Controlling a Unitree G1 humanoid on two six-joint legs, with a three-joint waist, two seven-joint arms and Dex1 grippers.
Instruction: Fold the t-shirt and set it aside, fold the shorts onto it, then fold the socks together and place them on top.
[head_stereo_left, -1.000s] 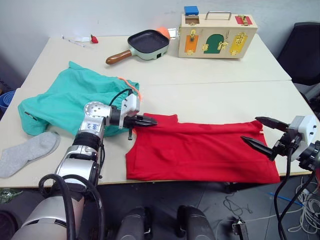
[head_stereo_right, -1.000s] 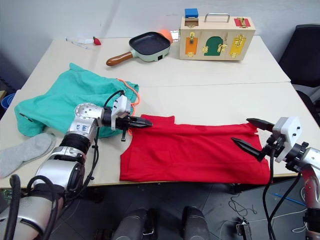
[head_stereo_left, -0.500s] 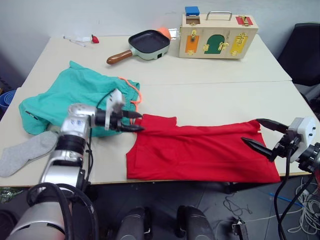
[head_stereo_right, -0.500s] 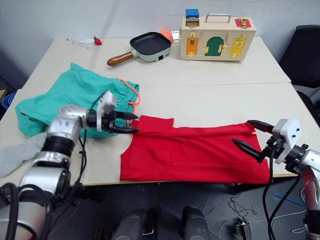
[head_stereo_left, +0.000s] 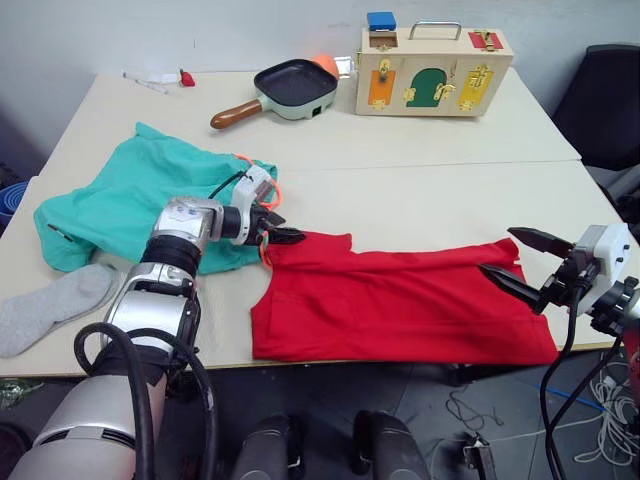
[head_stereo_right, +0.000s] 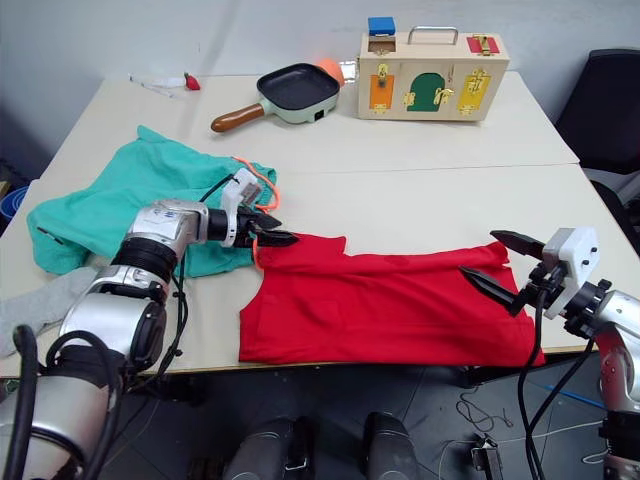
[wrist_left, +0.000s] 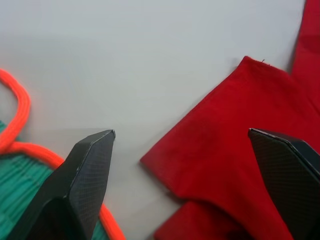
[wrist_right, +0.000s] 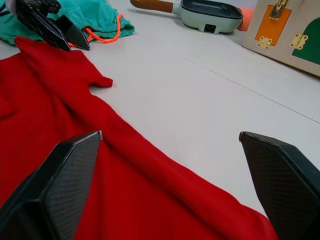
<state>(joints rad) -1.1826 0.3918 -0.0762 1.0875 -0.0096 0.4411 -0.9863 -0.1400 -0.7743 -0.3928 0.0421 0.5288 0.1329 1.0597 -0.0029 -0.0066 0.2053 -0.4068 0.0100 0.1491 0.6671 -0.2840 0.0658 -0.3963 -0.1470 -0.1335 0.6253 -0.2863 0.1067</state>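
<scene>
We see our left arm (head_stereo_left: 170, 275) as silver-grey ribbed metal segments with a black cable looped alongside, ending in a white wrist block. The left gripper (head_stereo_left: 285, 236) carries two black pointed fingers with a fine woven texture. Our right gripper (head_stereo_left: 523, 262) has matching black fingers, a white block and dangling black cables.
</scene>
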